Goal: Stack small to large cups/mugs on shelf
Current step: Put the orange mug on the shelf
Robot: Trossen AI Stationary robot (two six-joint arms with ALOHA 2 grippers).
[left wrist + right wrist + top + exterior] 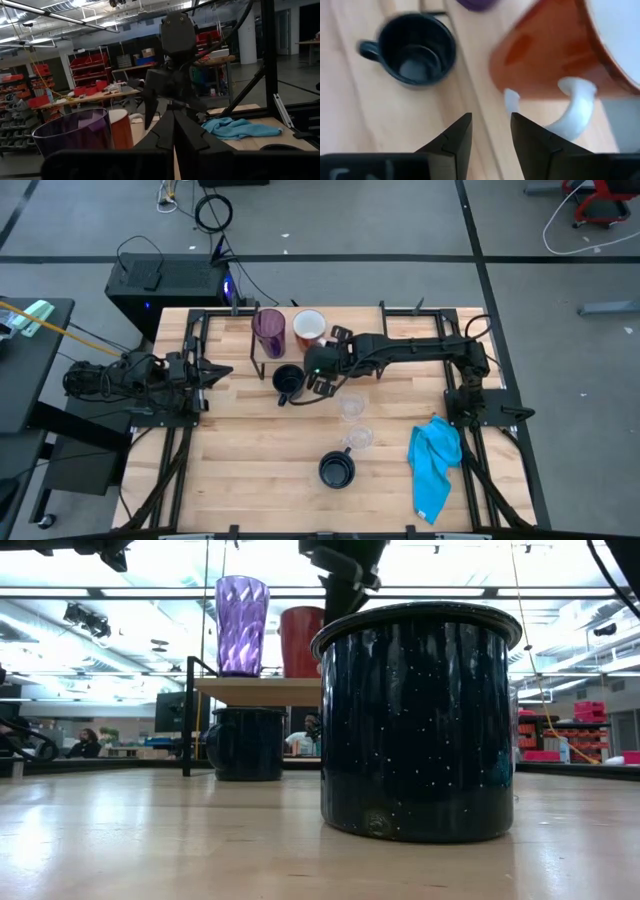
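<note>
On the shelf (260,690) at the table's far side stand the purple tumbler (268,330) and the white-and-orange mug (309,327), each on its base. A dark mug (288,380) stands on the table in front of the shelf. My right gripper (490,132) hovers open over bare wood between that dark mug (415,47) and the orange mug's white handle (575,110), touching neither. Two clear glasses (352,408) (358,438) and a second dark mug (337,470) stand nearer the front. My left gripper (172,127) waits shut at the table's left edge.
A blue cloth (435,465) lies crumpled by the right arm's base. The near dark mug (418,720) fills much of the low view. Bare wood lies at the table's near left. A black case (165,280) sits on the floor beyond the far edge.
</note>
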